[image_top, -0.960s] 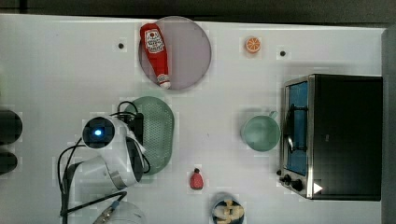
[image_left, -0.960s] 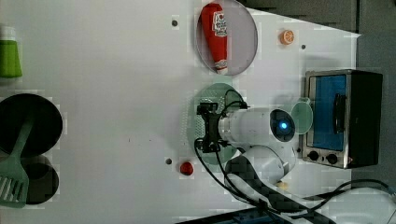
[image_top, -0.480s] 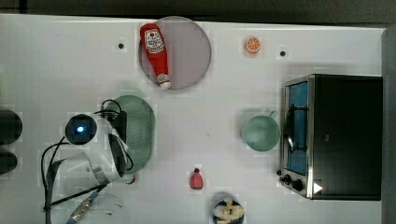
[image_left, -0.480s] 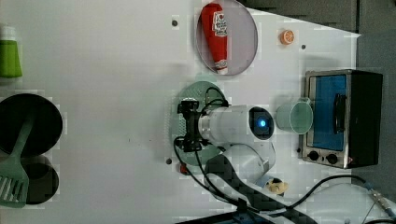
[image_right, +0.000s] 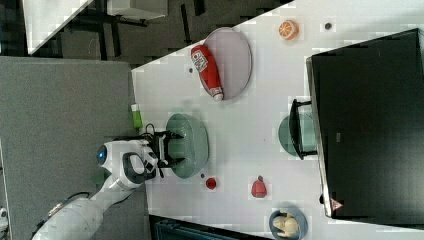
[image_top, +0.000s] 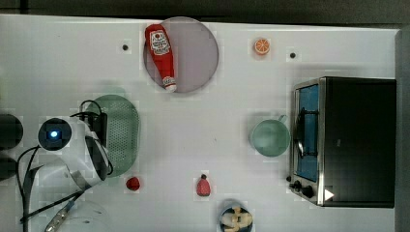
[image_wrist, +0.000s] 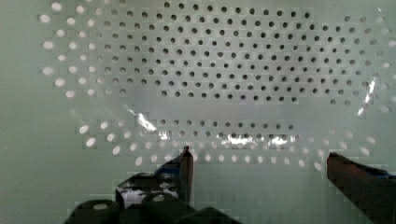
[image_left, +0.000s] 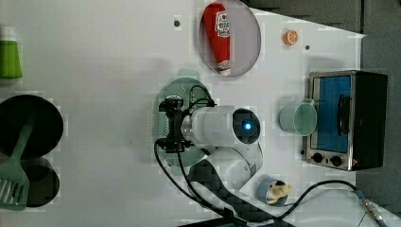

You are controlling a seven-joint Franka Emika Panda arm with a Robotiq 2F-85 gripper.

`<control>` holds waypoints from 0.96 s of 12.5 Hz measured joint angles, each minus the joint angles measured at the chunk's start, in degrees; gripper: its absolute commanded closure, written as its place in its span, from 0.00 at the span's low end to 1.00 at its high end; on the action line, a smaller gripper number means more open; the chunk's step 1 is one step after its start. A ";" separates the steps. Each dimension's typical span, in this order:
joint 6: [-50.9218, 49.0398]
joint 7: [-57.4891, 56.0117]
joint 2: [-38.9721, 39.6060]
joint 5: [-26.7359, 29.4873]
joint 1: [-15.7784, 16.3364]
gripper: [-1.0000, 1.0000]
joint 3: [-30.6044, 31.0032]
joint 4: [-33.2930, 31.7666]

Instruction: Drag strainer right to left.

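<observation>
It looked like a robotics lab dressed up as a play kitchen. A white table (image_top: 58, 63) carried toy-sized kitchen things: a small toaster oven (image_top: 345, 140), a ketchup bottle (image_top: 159, 53) lying on a grey plate (image_top: 198, 53), a green cup (image_top: 270, 137), an orange slice (image_top: 262, 46) and a pale green strainer (image_top: 121, 130). A white robot arm (image_left: 222, 130) with trailing black cables (image_left: 198, 194) reached over it, and grey floor (image_right: 65, 100) lay beyond the table.
</observation>
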 measured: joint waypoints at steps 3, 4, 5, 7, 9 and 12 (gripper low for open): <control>0.22 0.50 2.18 -0.98 1.93 0.00 -0.31 2.91; 0.17 0.50 3.05 -0.30 2.77 0.00 -0.77 4.25; -0.22 0.50 3.44 0.13 3.33 0.00 -0.84 5.37; -0.39 0.50 3.19 -0.34 3.61 0.00 -0.58 6.10; -1.18 0.50 3.39 -0.66 4.90 0.00 -1.45 6.55; -0.90 0.50 5.62 0.48 5.54 0.00 -0.39 8.06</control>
